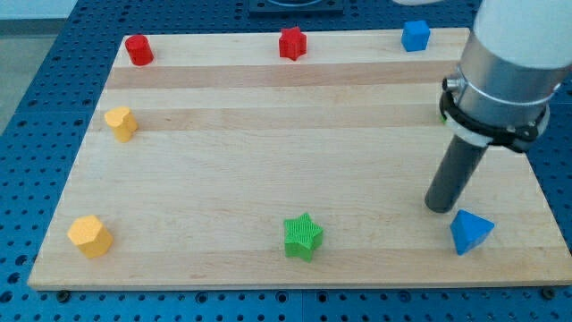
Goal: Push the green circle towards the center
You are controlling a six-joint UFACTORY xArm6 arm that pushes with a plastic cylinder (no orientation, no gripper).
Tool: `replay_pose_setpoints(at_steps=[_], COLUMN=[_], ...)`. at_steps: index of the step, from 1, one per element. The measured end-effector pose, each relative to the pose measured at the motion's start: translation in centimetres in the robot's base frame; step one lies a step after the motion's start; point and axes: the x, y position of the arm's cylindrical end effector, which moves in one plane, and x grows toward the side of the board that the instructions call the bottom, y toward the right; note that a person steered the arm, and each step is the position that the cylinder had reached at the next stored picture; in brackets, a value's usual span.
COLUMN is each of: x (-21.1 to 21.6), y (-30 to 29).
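Only a thin green sliver shows at the left edge of my arm's grey cuff, near the board's right side. It may be the green circle, but the arm hides the rest and I cannot make out its shape. My tip rests on the board below that sliver, just up and left of a blue triangle. The tip is close to the triangle, and I cannot tell whether they touch.
On the wooden board are a green star at bottom centre, a yellow hexagon at bottom left and a yellow block at left. A red block, a red star and a blue block line the top edge.
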Motion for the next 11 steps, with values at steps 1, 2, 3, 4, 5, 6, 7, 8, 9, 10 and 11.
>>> replay_pose_setpoints(at_steps=[1,2,3,4,5,6,7,8,9,10,11], x=[-1.9,-4.8,-7.8,-12.3,-14.7,-15.5,-16.0,-16.0,-16.0,-14.8,-13.1], y=[4.4,11.4,16.4,15.9,9.5,-0.5,-8.4,-7.4,-0.6,2.5,0.0])
